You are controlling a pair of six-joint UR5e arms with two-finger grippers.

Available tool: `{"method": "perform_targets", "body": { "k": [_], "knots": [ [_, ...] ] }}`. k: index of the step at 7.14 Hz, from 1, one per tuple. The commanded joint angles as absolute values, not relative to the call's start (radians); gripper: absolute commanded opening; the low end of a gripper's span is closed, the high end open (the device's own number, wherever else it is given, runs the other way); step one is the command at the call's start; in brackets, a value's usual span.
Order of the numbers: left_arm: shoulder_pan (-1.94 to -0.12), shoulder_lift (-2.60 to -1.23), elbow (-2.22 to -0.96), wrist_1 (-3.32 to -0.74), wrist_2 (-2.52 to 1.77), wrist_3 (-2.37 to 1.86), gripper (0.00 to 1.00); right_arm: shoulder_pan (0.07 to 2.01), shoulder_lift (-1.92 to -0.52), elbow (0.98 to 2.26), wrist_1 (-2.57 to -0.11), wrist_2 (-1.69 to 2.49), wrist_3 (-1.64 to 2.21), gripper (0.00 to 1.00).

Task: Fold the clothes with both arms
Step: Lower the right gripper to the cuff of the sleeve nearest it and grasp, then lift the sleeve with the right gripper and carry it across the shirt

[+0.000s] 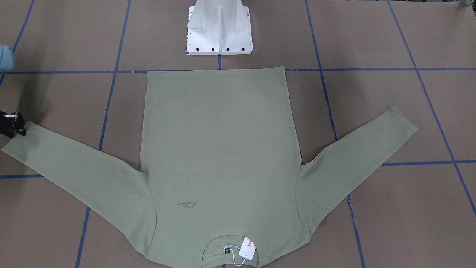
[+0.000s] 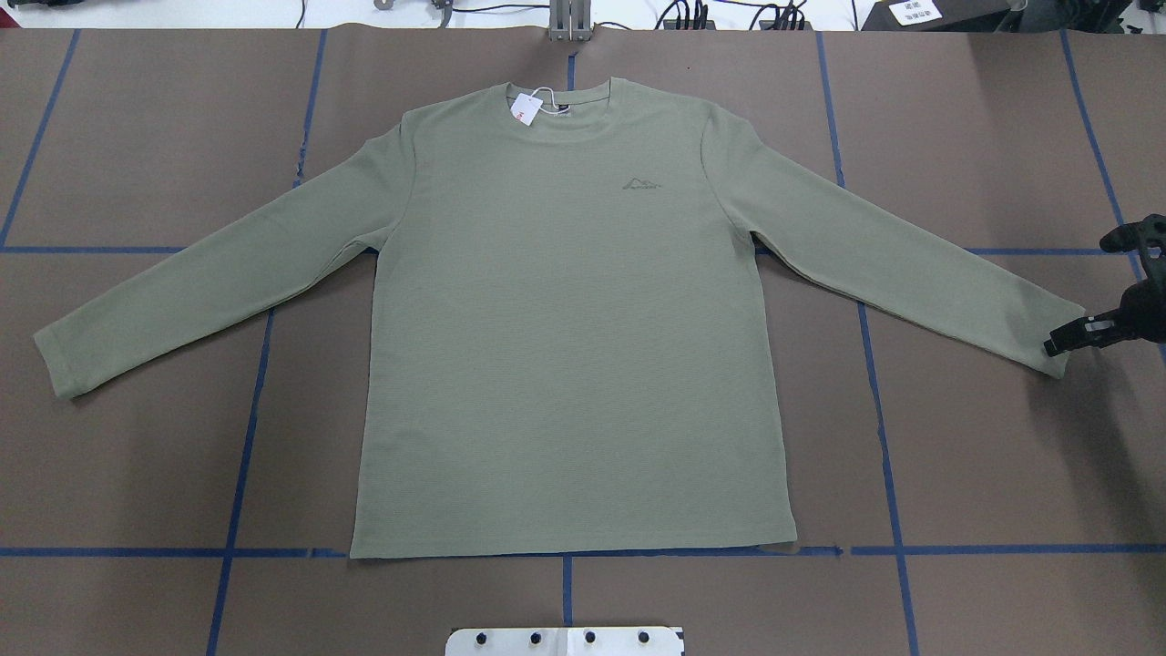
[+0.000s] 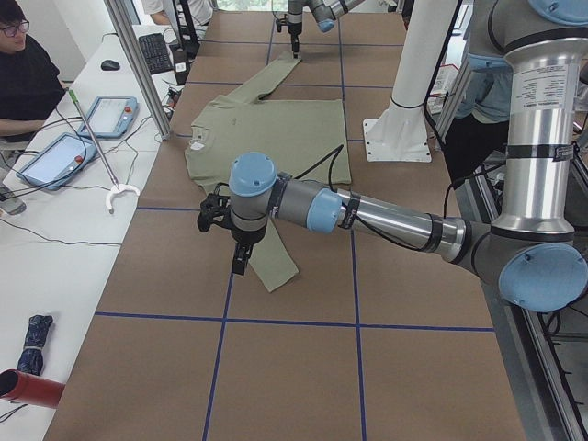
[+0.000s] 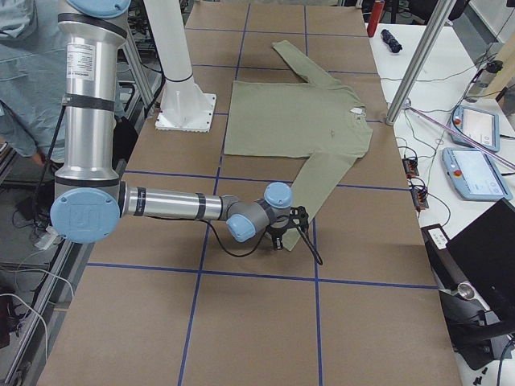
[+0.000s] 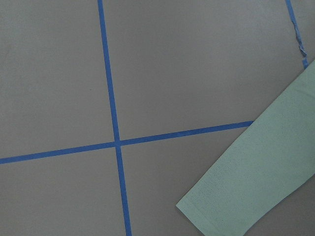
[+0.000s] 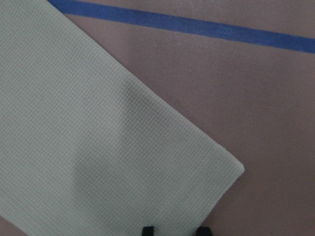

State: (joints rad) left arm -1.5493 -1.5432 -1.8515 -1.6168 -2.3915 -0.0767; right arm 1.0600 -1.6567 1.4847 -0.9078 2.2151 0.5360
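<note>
The olive-green long-sleeved shirt (image 2: 565, 319) lies flat and face up on the brown table, sleeves spread to both sides, white hang tag (image 2: 525, 107) at the collar. My right gripper (image 2: 1061, 344) sits at the cuff of the sleeve on the overhead view's right. In the right wrist view its two fingertips (image 6: 147, 230) stand apart just above the cuff (image 6: 123, 147), and it is closing. My left gripper (image 3: 237, 262) shows only in the exterior left view, raised above the near sleeve's end, and I cannot tell its state. The left wrist view shows that cuff (image 5: 256, 187) from some height, without fingers.
The white pedestal base (image 1: 219, 29) stands just behind the shirt's hem. Blue tape lines (image 2: 241, 456) grid the brown table cover. A side table with tablets (image 3: 55, 156) and a seated person (image 3: 23, 73) runs along the far edge. A slanted metal pole (image 3: 138, 64) rises there.
</note>
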Motion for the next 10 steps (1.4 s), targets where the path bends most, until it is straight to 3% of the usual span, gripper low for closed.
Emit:
{"method": "perform_targets", "body": {
  "k": [1,4,6,8,10],
  "knots": [
    [-1.549,-1.543,-1.852,-1.617,-2.391,-0.077,1.00,1.063,-1.657,1.486,-0.908,2.215,0.535,0.00],
    [-1.549,-1.543,-1.853,-1.617,-2.391,-0.077,1.00,1.086,-1.655,1.524,-0.910,2.226,0.537,0.00],
    [-1.549,-1.543,-1.853,-1.617,-2.391,-0.080,1.00,1.098,-1.640,1.666,-1.053,2.250,0.538,0.00],
    [-1.549,-1.545,-1.852,-1.617,-2.391,-0.080,1.00,1.086,-1.425,1.819,-1.454,2.246,0.540,0.00],
    [-1.549,-1.545,-1.853,-1.617,-2.391,-0.080,1.00,1.024,-1.137,1.816,-1.751,2.229,0.555,0.00]
  ]
}}
